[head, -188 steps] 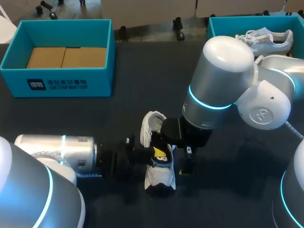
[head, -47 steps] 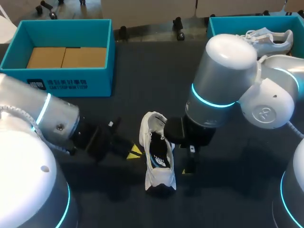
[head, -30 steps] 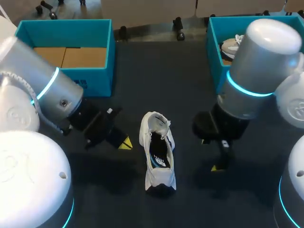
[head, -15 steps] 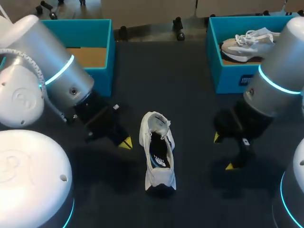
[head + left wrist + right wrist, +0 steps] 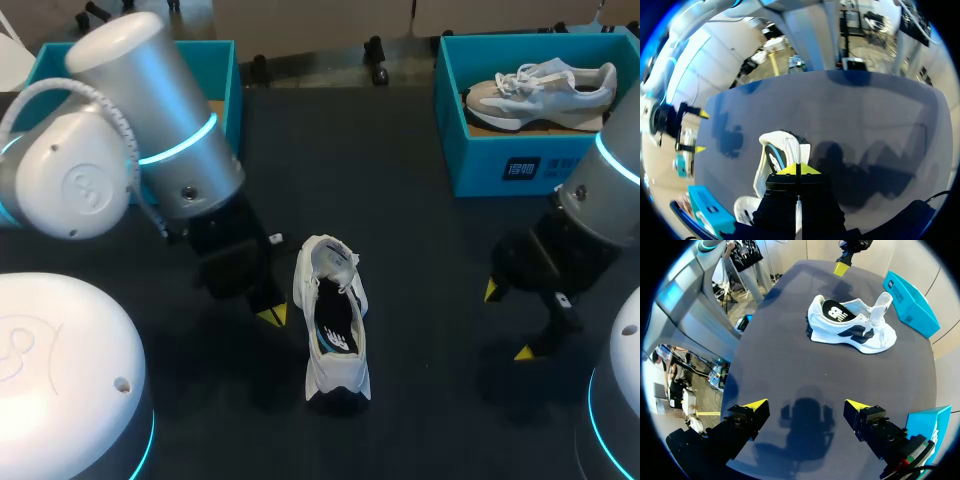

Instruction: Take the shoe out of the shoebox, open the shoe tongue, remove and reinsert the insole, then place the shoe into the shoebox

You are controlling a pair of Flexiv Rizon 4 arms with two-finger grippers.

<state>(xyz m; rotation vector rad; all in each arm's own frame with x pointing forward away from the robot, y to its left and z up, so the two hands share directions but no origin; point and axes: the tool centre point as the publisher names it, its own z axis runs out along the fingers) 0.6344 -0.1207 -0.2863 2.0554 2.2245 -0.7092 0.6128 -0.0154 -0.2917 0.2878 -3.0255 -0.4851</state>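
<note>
Two silver-grey arms with black grippers.
Left arm (image 5: 150,130): smooth cylindrical links and a round end cap (image 5: 75,190) with an embossed mark. A glowing cyan ring (image 5: 180,150) sits above the left gripper (image 5: 797,169), and a white ribbed cable (image 5: 45,88) loops above that ring. Right arm (image 5: 610,200): same finish, with a cyan band above the right gripper (image 5: 805,407). Both grippers are black, blocky and screw-fastened, with yellow wedge tips.
</note>
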